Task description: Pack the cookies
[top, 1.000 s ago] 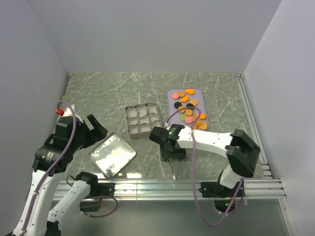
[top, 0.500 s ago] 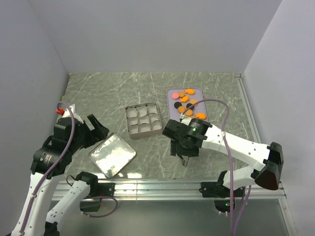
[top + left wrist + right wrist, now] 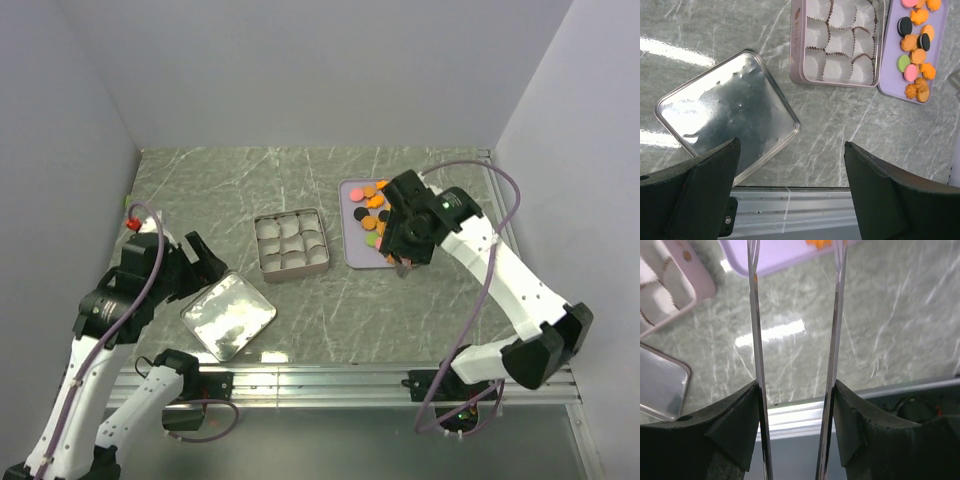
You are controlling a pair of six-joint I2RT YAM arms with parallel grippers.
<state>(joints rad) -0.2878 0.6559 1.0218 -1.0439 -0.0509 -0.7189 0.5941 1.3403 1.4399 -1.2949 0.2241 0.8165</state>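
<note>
The cookies (image 3: 371,213), mostly orange with a few pink, green and black, lie on the lavender tray (image 3: 351,247); they also show in the left wrist view (image 3: 914,46). The silver tin (image 3: 264,243) with paper cups stands left of the tray. My right gripper (image 3: 404,258) is shut on metal tweezers (image 3: 754,315), whose two blades stand apart, and hovers over the tray's near right part. The right wrist view shows the tray's edge (image 3: 785,255) and one orange cookie (image 3: 820,244) between the blade tips. My left gripper (image 3: 196,256) is open and empty above the tin's lid (image 3: 228,315).
The lid (image 3: 725,115) lies flat at the front left, near the aluminium rail (image 3: 330,378) along the table's front edge. The tin (image 3: 796,45) and tray (image 3: 886,86) sit side by side. Grey walls enclose the table on three sides.
My right arm has swung with the tweezers from the front middle of the table back and right to above the tray. My left arm has shifted slightly.
</note>
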